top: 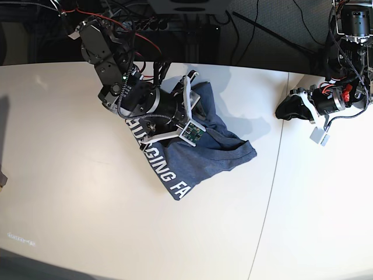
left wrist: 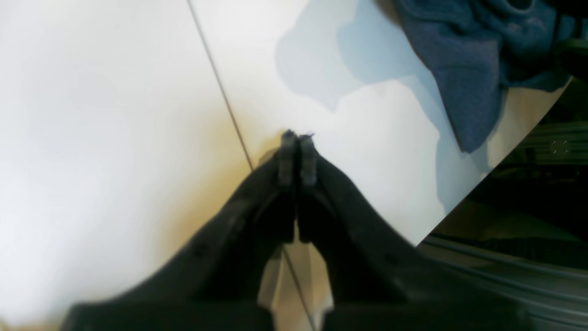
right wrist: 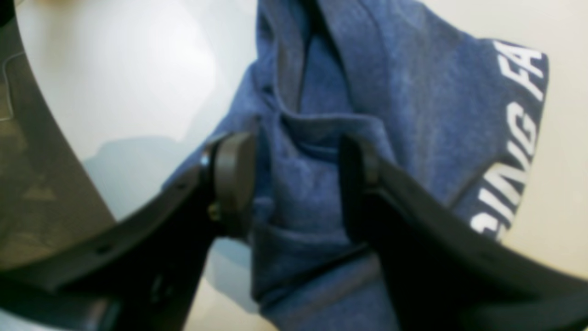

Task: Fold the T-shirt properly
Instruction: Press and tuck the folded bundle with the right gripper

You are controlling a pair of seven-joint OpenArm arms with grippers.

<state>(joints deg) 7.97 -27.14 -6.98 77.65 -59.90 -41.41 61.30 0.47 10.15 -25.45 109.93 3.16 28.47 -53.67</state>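
Two jaws of the right gripper (right wrist: 296,181) stand wide, straddling a ridge of the crumpled heathered blue-grey cotton T-shirt (top: 201,151) at table centre, white lettering toward six o'clock. Left gripper (left wrist: 297,154), jaws pressed together and empty, hangs at three o'clock above the white table (top: 70,175). Risk: closing here likely pinches several bunched layers, worsening the tangle.

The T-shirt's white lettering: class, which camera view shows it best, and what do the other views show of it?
The base view: the white lettering runs along the crumpled T-shirt on the table. The right wrist view shows clear letters, "GING FA", at the cloth's edge. The left wrist view shows plain cloth, no letters.
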